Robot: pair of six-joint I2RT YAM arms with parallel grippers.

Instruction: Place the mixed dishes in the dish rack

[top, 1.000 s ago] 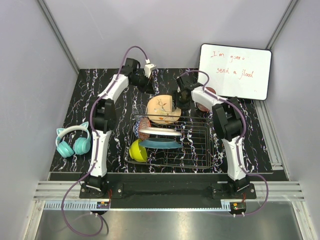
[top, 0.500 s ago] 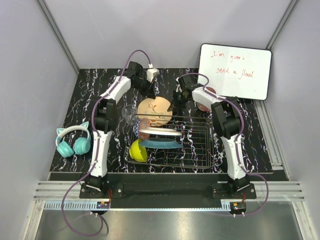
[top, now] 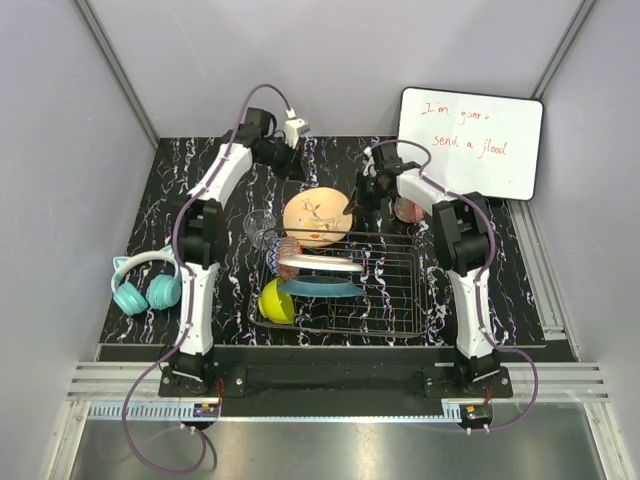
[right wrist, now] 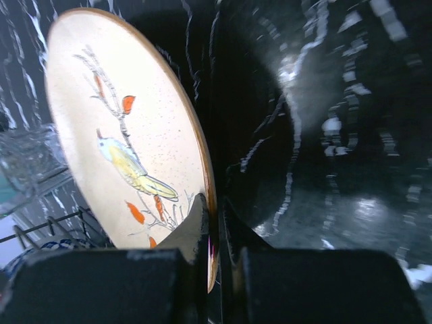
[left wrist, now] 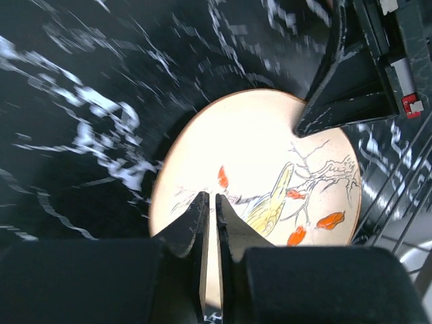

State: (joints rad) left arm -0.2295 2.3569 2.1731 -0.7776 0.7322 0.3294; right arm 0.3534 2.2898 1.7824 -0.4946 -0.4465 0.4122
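Note:
The orange plate (top: 317, 217), cream inside with a bird painted on it, leans tilted at the back edge of the dish rack (top: 392, 292). My right gripper (top: 360, 198) is shut on its right rim (right wrist: 202, 169). Behind and left of the plate my left gripper (top: 291, 148) hovers shut and empty, looking down on the plate (left wrist: 270, 155). In the rack stand a white plate (top: 320, 265), a teal plate (top: 322, 287), a yellow-green bowl (top: 274, 301) and a small red-patterned bowl (top: 288, 247). A clear glass (top: 260, 226) lies left of the rack. The reddish-brown cup (top: 407, 209) sits behind my right arm.
Teal headphones (top: 146, 283) lie at the table's left edge. A whiteboard with red writing (top: 470, 142) leans at the back right. Grey walls close in the table on three sides.
My right gripper has shut on the orange plate's rim, and the plate has shifted left. My left gripper dipped toward the plate, then pulled back up and left.

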